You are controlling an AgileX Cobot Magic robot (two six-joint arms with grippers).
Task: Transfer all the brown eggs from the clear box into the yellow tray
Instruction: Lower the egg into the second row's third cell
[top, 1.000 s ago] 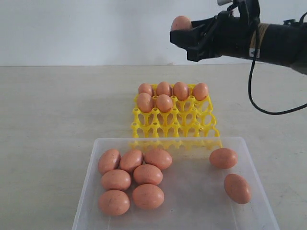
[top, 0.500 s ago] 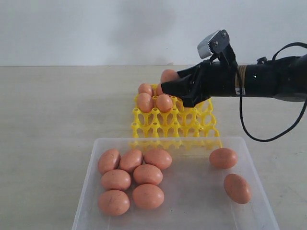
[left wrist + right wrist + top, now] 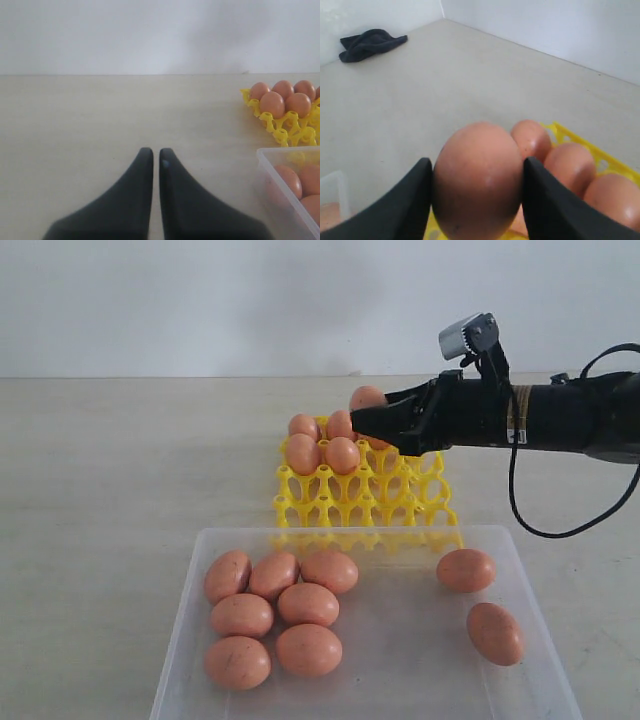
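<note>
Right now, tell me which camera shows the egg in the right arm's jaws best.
The right wrist view: the egg fills the middle, gripped on both sides by the dark jaws. The exterior view shows only its top, small, above the jaws. The left wrist view misses it.

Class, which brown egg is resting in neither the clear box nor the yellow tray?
The egg gripped by the right end effector, held above the yellow tray; all others lie in the clear box or sit in tray cups.
</note>
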